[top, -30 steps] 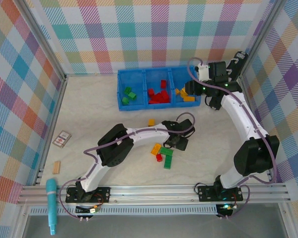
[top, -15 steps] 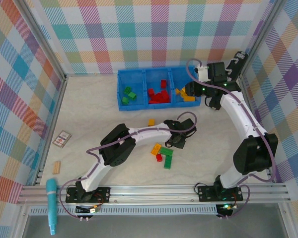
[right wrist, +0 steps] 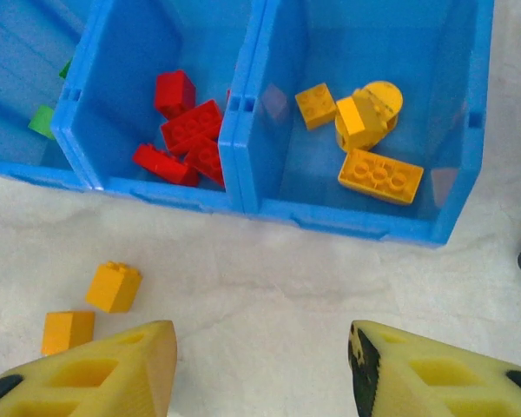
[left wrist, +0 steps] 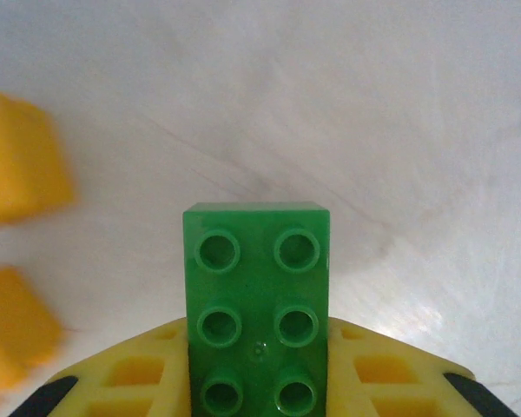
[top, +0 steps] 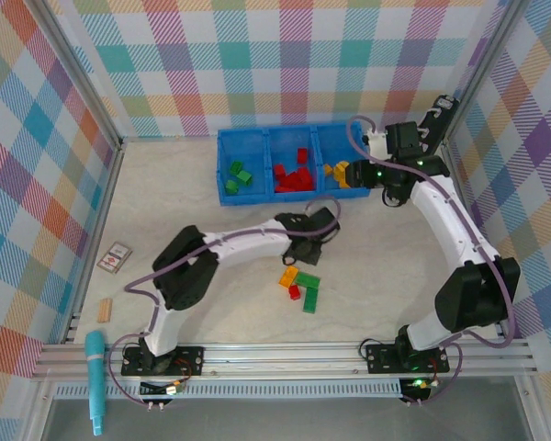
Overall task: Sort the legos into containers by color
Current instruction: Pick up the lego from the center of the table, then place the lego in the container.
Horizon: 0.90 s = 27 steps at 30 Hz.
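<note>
The left claw point(left wrist: 259, 369), clamped on one end of a green lego point(left wrist: 257, 287) over the middle of the surface point(top: 184, 211), could let it twist loose or drop it among the red bricks point(top: 294, 179) if it swings carelessly toward the tray's point(top: 294, 130) far-left green compartment point(top: 224, 165).

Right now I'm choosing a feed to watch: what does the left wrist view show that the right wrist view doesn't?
Left wrist: the left gripper shut on a green brick. Right wrist: the open right gripper, the tray, red bricks in its middle bin, yellow ones in its right bin. Both: pale table with loose yellow bricks; whether the same ones, I can't tell.
</note>
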### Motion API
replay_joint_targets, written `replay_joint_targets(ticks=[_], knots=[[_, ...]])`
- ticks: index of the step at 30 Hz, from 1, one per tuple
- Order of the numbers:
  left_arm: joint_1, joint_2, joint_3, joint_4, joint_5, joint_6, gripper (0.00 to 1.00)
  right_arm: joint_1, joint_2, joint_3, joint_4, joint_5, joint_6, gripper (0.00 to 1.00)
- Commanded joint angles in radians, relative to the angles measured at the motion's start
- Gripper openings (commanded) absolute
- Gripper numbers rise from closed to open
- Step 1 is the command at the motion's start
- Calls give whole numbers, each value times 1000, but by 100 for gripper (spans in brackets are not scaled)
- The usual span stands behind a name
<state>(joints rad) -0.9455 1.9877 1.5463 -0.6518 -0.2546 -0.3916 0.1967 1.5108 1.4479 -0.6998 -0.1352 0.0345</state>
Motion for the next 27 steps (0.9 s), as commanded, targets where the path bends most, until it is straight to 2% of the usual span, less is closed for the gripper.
replay_joint_targets(ticks=[1, 5, 9, 12, 14, 22, 27], knots=[[91, -126, 38, -12, -87, 77, 21, 3, -45, -37, -19, -22, 58, 56], [183, -166, 63, 52, -136, 140, 22, 20, -74, -121, 12, -112, 192, 55], [272, -106, 160, 129, -203, 243, 22, 72, -115, -237, -9, -57, 321, 55], [334, -34, 244, 183, -183, 272, 22, 116, -169, -334, 7, -70, 429, 54], [354, 8, 278, 237, -209, 291, 23, 162, -200, -381, 14, -60, 490, 55], [432, 130, 348, 331, -245, 243, 24, 336, -216, -484, -29, 15, 679, 56], [478, 175, 375, 303, -249, 205, 27, 422, -252, -541, -30, 77, 751, 58]])
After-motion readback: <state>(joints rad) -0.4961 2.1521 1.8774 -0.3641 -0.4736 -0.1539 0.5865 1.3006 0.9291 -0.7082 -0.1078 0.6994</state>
